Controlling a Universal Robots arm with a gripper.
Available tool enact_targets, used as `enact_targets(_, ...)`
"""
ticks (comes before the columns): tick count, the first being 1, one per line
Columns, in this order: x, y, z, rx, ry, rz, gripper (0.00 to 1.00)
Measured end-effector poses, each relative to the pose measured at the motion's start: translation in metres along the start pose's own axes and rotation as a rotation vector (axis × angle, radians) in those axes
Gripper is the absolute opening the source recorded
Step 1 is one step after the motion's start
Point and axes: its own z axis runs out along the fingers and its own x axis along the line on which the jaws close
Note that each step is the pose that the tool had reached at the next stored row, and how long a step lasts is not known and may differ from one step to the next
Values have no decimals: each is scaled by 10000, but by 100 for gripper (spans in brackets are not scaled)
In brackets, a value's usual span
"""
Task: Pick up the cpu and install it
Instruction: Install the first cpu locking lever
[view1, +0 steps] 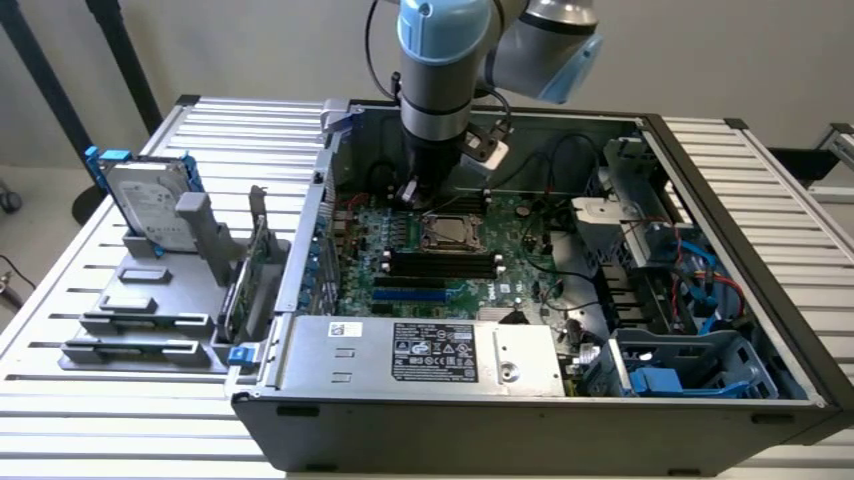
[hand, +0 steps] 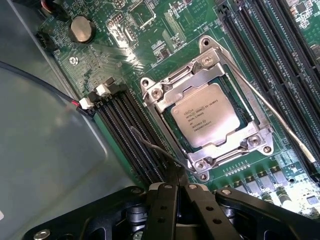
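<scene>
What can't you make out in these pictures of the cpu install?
- Exterior view: the socket frame is too small to show the cpu seated inside; the hand is dark against the case.
- Wrist view: the cpu has its edges tucked under the frame's metal plate; its printed text is too fine to read.

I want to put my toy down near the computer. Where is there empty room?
The slatted table is bare on the exterior view's right of the computer case, and behind the hard drive. Inside the case it is crowded: the shut gripper sits by the cpu in its socket frame, with cables all around.
</scene>
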Motion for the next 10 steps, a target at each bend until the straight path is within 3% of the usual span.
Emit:
enact_targets(7,-1,1,1,-90,-134,12,11)
enact_targets(10,-1,3,8,-105,-161,13,11)
